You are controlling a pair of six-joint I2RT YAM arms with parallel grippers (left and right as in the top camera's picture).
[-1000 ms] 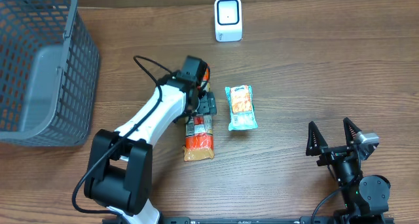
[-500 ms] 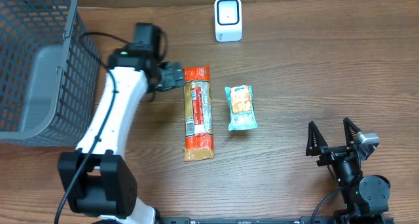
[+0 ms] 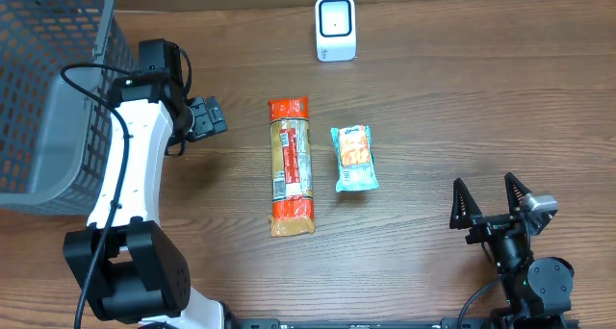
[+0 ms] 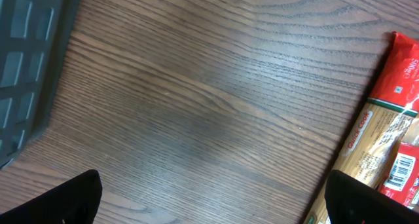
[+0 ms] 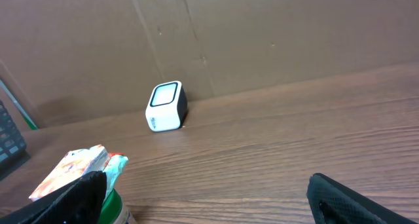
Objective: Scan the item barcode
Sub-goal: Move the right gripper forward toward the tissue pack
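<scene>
Pasta pack [image 3: 291, 165] lay on bench [image 3: 462, 98] beside snack pouch [image 3: 354, 158], left hand [image 3: 214, 118] spread empty near basket [image 3: 58, 127], right hand [image 3: 488, 202] spread too.

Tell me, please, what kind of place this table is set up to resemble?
Probably a mock shop checkout: a grey shopping basket, a small white barcode scanner, and a pasta packet and snack pouch lying on a wooden table.
</scene>
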